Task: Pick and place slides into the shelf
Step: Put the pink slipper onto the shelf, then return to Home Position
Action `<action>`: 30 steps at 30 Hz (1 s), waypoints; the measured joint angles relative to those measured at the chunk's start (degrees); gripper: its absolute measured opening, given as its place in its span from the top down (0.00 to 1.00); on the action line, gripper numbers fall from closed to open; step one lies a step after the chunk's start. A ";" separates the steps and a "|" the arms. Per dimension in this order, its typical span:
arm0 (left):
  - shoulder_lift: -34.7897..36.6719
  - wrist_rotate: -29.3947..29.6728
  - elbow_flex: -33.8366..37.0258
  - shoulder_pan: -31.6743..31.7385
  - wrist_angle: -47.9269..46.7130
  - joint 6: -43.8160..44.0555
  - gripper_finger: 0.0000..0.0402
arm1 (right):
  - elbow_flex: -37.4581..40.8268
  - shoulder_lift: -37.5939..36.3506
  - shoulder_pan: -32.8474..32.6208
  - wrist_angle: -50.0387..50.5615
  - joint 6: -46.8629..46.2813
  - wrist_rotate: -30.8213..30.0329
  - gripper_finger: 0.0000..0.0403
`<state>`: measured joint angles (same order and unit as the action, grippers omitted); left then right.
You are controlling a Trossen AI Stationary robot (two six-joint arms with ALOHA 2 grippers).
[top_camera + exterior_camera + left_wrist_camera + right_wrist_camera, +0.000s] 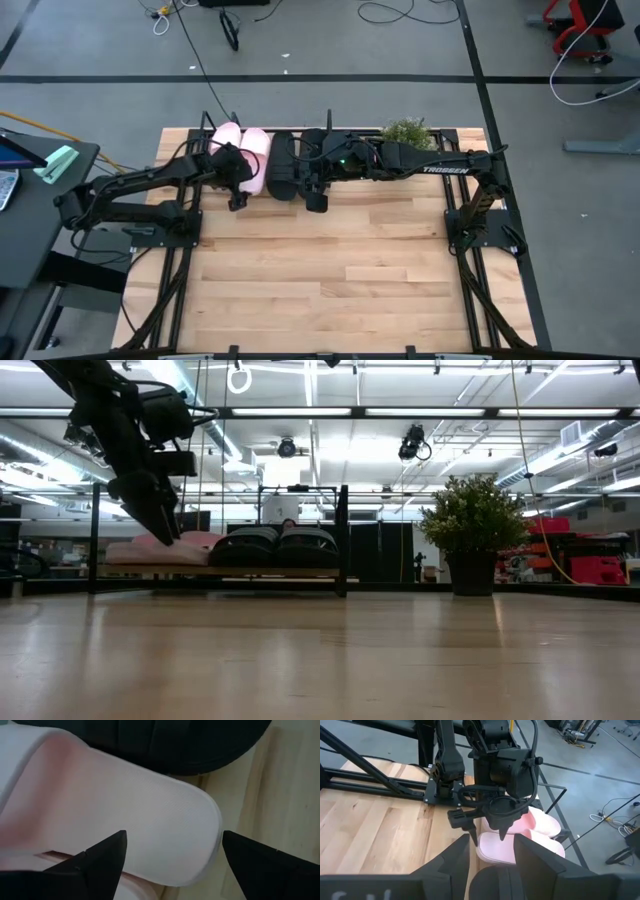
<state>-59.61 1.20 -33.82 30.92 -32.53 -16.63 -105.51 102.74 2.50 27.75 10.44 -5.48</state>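
All four slides (pixel 268 160) already sit on the shelf (pixel 215 572) at the table's back edge, so you're basically at the release. Left gripper (pixel 238 192) hangs spread wide over the near pink slide (pixel 150 815), gripping nothing; right gripper (pixel 316 195) half-open above the black pair (pixel 280 546), also empty. Next you'd just push the near pink slide further back into line with the left gripper, keeping the right still.

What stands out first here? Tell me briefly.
The row of slides on the shelf at the table's far edge: two pink slides beside two black slides. The left gripper hangs open over a pink slide, the right gripper by the black ones. A potted plant stands to the right.
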 joint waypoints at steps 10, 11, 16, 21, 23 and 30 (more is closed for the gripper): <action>0.04 7.74 -0.02 -0.05 1.27 -2.02 0.18 | 0.00 0.00 0.00 0.02 0.02 0.01 0.61; 0.04 7.65 -0.02 -0.03 1.28 -2.01 0.18 | 0.00 0.00 0.00 0.02 0.02 0.00 0.61; 0.04 3.61 -0.02 -0.47 0.84 -1.49 0.18 | 0.00 0.00 0.00 0.09 0.02 0.00 0.61; 1.72 3.19 -0.82 -3.31 -0.97 1.62 0.19 | 0.00 0.00 0.00 0.17 -0.01 0.02 0.61; 2.66 3.20 -3.04 -4.68 -2.98 3.01 0.20 | 0.00 0.00 0.00 0.35 -0.01 0.02 0.61; 6.14 3.84 -17.04 -10.87 -6.74 11.30 0.26 | 0.00 0.02 -0.01 4.88 -1.28 0.05 0.61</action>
<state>-53.46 5.03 -50.86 20.05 -39.27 -5.32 -105.51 102.76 2.49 32.63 9.16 -5.42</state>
